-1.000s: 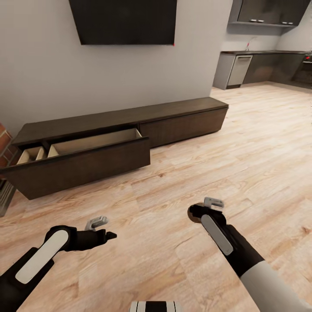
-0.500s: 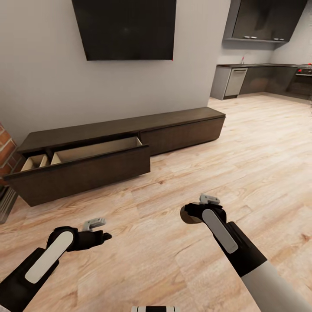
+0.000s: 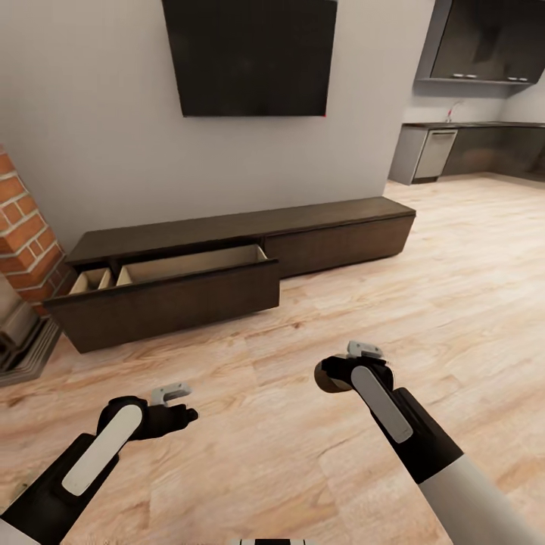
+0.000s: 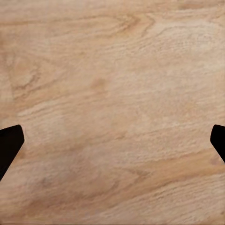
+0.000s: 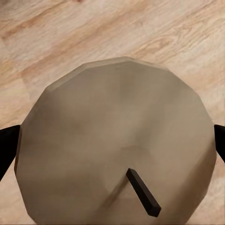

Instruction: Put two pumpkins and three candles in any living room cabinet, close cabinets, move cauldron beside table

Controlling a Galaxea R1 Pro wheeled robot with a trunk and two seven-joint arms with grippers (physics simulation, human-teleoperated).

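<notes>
Beige candle (image 5: 117, 140) sits clamped in right claw (image 3: 333, 376), left claw (image 3: 175, 412) spread wide w/ nothing; approach cabinet (image 3: 227, 261) squarely, lower into open drawer (image 3: 193, 265) before release.

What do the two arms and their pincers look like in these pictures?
Both arms are black near the wrist, each with a long pale grey oval panel. The right arm turns white farther back. A small light grey block sits by the left pincer and right pincer. The fingertips are plain black and pointed.
</notes>
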